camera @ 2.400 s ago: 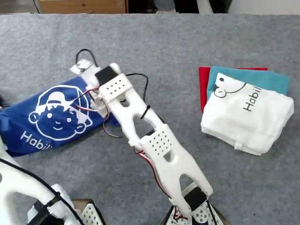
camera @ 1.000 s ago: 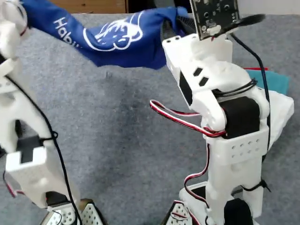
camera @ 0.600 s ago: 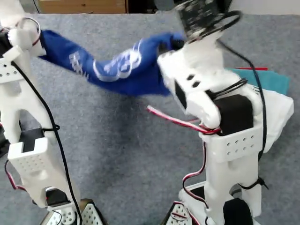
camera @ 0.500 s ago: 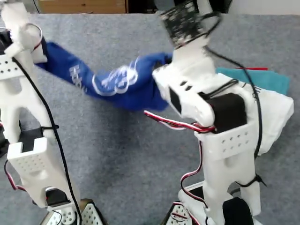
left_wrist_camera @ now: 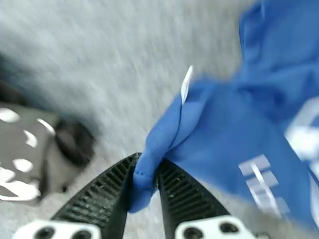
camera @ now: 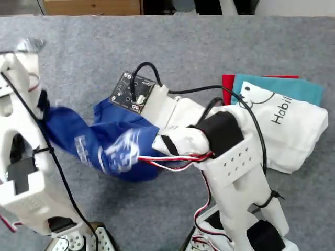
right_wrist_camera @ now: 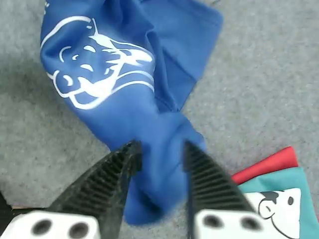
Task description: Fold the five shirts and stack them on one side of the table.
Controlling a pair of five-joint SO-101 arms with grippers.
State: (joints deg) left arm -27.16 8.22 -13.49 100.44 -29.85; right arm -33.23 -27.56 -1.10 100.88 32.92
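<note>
A royal-blue cotton shirt with a white cartoon face print (camera: 112, 149) hangs slack from the left arm over the near left part of the grey felt-covered table (camera: 209, 47). Its middle sags in a crumpled band, and I cannot tell whether that part touches the surface.

The left end effector (left_wrist_camera: 147, 164) is clenched on one bunched edge of the shirt. A narrow fold of blue cloth is pinched between its black ribbed fingers (left_wrist_camera: 112, 186), with a small white label standing up just beyond.

The right end effector (right_wrist_camera: 159, 149) is letting go of the other end. The loose blue fabric falls away below its parted fingers (right_wrist_camera: 204, 174), and the printed face spreads out beyond them.

At the right side of the table lies a stack of folded shirts, well apart from the blue one: a white folded shirt with dark line art (camera: 277, 130) on top, a teal folded shirt (camera: 293, 89) under it, and a red folded shirt (camera: 227, 91) showing at the stack's left edge.
</note>
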